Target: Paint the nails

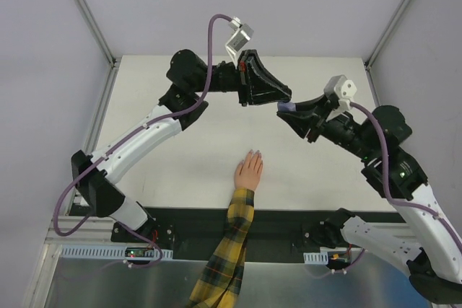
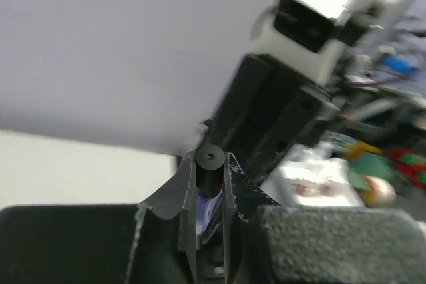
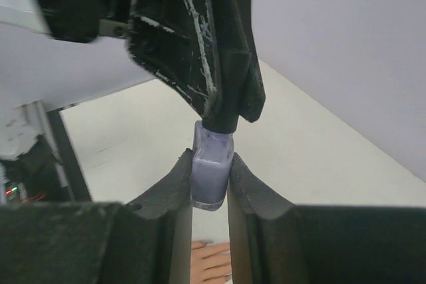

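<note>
The right gripper is closed narrowly on the glass body of a small pale purple nail polish bottle, one finger pressed to each side, and holds it on its side in the air above the white tabletop. The left gripper reaches in from the opposite side and is clamped just as tightly on the bottle's black cap, whose round top shows between its fingertips in the left wrist view. In the right wrist view the left gripper's scuffed black fingers come in from the top of the picture and meet the cap at the end of the glass. From above, the two grippers meet tip to tip over the far middle of the tabletop, the left arm stretching in from the left and the right arm from the right. A pale hand lies flat, palm down, on the near middle of the tabletop, its fingers pointing away from the arm bases, with a yellow-and-dark plaid sleeve running back over the near edge. The nails sit at the fingertips, on the tabletop, nearer the arm bases than the held bottle and clear of both grippers. They are too small to tell whether any carry colour.
</note>
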`<state>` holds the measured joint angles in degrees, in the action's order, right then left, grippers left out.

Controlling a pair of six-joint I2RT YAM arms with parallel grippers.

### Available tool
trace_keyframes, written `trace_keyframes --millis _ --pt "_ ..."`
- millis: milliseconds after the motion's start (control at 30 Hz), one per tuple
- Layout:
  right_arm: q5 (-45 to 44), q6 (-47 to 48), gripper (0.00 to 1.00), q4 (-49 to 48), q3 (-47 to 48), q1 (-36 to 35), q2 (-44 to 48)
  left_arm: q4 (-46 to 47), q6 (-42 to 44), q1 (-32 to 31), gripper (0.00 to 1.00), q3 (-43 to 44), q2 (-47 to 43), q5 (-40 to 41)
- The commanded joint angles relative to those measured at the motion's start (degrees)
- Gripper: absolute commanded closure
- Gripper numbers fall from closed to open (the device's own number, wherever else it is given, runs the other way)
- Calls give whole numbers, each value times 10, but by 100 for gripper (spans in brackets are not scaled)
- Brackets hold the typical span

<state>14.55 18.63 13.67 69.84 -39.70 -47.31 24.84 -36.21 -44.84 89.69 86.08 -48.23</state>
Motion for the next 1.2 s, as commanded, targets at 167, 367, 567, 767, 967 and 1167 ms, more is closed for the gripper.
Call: trace_keyframes --millis 167,367,567,767,967,1167 --pt "483 -184 100 -204 6 -5 3 674 -547 -16 100 36 111 -359" --pt "417 -147 99 -158 -2 7 9 517 -416 -2 86 18 93 -340" --pt "320 -25 100 -2 31 9 -15 276 -203 30 18 -32 2 -302" --pt "221 35 100 44 38 9 -17 -22 14 32 1 -11 -57 -231" --pt "108 44 99 30 18 9 -6 -121 39 31 1 23 -78 -11" --pt "33 45 99 8 9 9 -1 -75 10 13 9 -52 -112 158"
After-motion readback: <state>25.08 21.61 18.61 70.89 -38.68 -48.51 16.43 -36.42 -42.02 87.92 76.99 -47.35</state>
